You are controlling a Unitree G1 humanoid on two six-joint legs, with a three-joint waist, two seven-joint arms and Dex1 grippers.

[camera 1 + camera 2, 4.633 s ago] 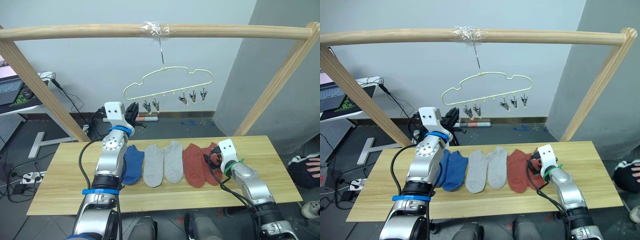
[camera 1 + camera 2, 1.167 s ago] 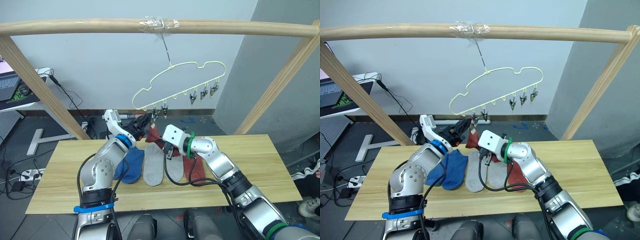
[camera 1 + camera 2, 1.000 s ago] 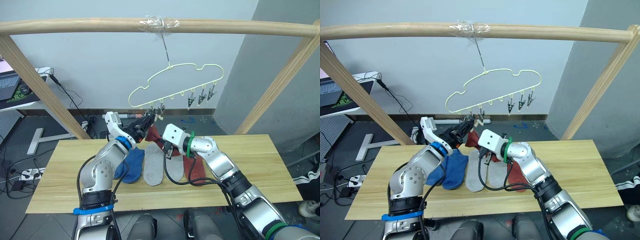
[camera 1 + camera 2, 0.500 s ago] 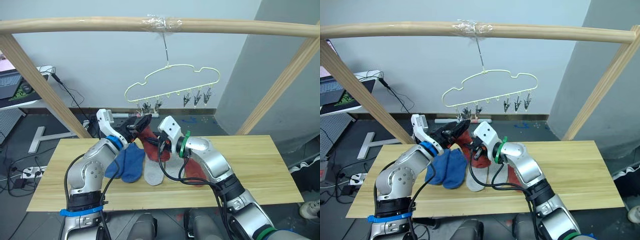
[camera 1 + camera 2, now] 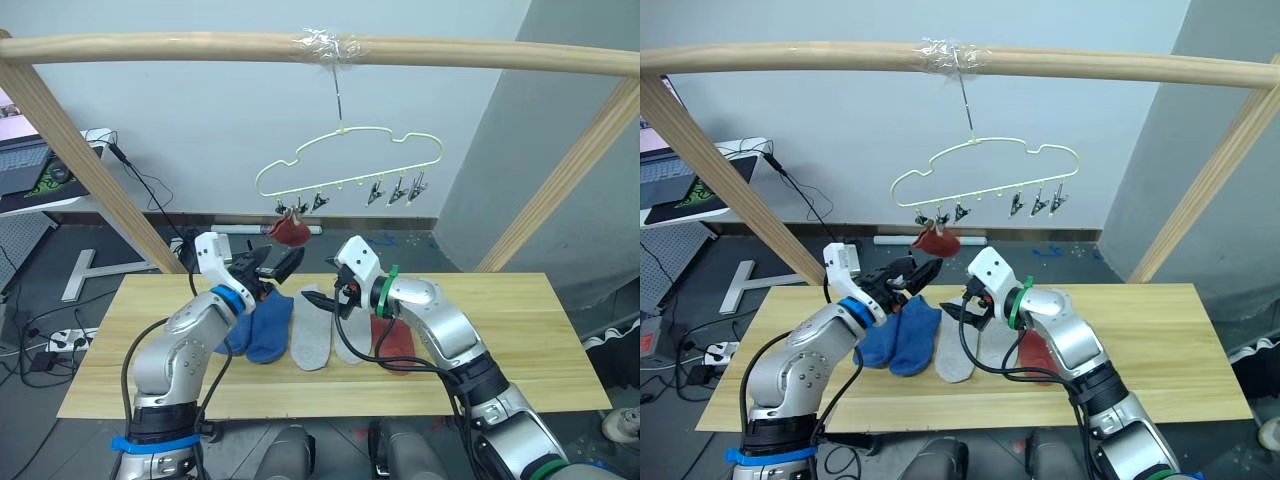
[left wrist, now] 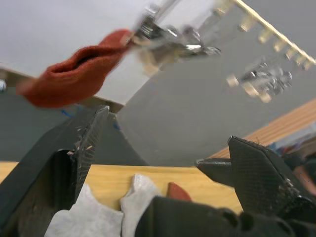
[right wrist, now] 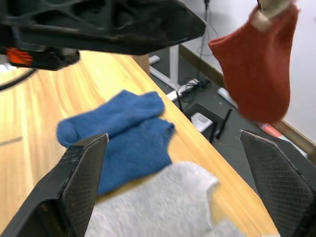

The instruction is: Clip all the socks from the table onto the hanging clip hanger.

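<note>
Already one brick-red sock (image 5: pixel 290 230) hangs bunched from the wavy pale-yellow wire clip hanger (image 5: pixel 349 170).
Soft blue socks (image 5: pixel 262 324), grey socks (image 5: pixel 328 327) and a red sock (image 5: pixel 394 338) lie mid-counter (image 5: pixel 520 340); left gripper (image 5: pixel 278 265) and right gripper (image 5: pixel 338 298) jaws gape empty.

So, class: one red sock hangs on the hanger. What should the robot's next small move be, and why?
Probably lower the right gripper to the red sock on the table. Both grippers are open; one red sock hangs clipped on the clip hanger, and five socks remain on the table, that one nearest the right arm.
</note>
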